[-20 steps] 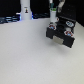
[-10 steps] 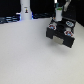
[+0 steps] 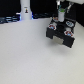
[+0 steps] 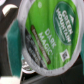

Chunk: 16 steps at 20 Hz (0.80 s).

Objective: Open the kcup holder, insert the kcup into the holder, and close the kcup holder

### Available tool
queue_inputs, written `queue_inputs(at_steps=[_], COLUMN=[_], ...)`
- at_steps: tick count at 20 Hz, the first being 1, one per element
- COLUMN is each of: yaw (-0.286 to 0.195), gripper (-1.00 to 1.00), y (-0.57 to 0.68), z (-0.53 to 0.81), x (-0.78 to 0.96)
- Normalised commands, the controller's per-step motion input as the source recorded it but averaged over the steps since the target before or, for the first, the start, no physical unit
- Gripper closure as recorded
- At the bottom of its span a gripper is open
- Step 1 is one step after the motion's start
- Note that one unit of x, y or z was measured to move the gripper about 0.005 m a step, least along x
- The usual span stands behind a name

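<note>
Across the near part of the exterior view, the pale table (image 3: 25,55) lies bare and evenly lit, taking up most of the picture. Farther back, toward the exterior view's right, the black kcup holder (image 3: 62,34) sits on that surface, with small round pods showing on its top. Directly above it hangs the gripper (image 3: 60,19), its fingers closed on the kcup (image 3: 60,10), whose green shows between them. In the wrist view the kcup (image 4: 50,37) fills the picture: a bright green lid printed with white lettering, held tilted, with a dark band along its lower-left edge. Behind the table the room is dark; a white upright object (image 3: 25,9) stands at the far edge toward the exterior view's left, beside a faint blue glow.
</note>
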Motion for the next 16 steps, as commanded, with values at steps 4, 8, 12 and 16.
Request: queue_inputs(at_steps=[4,8,12,16], yaw=[0.018,0.022,0.000,-0.009], gripper=[1.00,1.00,-1.00,-1.00], y=[0.09,0.20,-0.03,-0.09], z=[-0.18,0.00,0.00,0.00], x=[0.09,0.21,0.05,-0.11])
